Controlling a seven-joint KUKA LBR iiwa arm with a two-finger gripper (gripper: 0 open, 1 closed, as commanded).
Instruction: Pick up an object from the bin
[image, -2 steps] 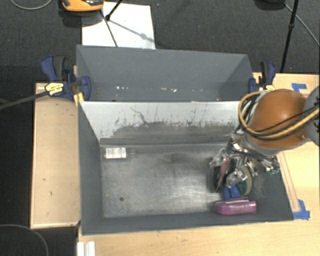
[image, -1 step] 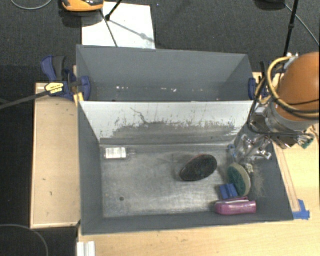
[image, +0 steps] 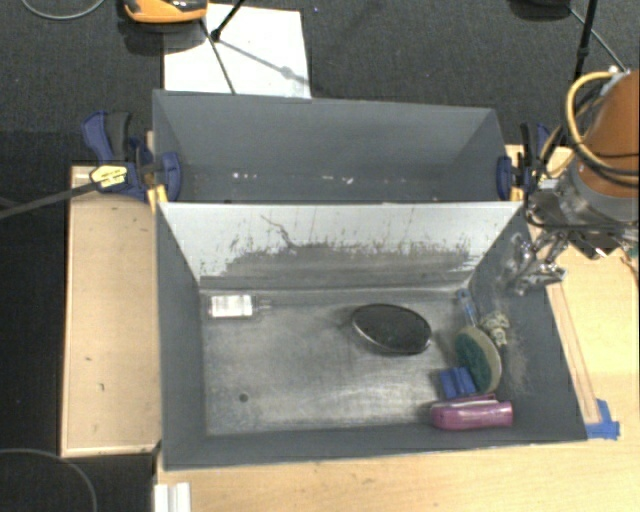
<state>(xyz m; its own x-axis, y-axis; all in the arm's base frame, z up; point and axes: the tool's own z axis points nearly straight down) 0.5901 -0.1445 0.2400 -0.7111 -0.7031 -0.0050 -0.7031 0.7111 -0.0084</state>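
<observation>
My gripper (image: 534, 266) hangs above the bin's right wall, near the upper right corner, open with nothing between its fingers. Nearest to it, below and to the left, a small pale object (image: 495, 325) lies at the foot of the right wall. Just under that, a dark green round pad (image: 479, 360) leans against the wall. A black oval disc (image: 390, 329) lies flat in the middle of the bin floor, left of the gripper and lower.
A small blue piece (image: 455, 382) and a purple bar (image: 471, 413) lie in the front right corner. A small white block (image: 232, 305) sits at the back left of the floor. The arm with its orange cover and cables comes in from the right.
</observation>
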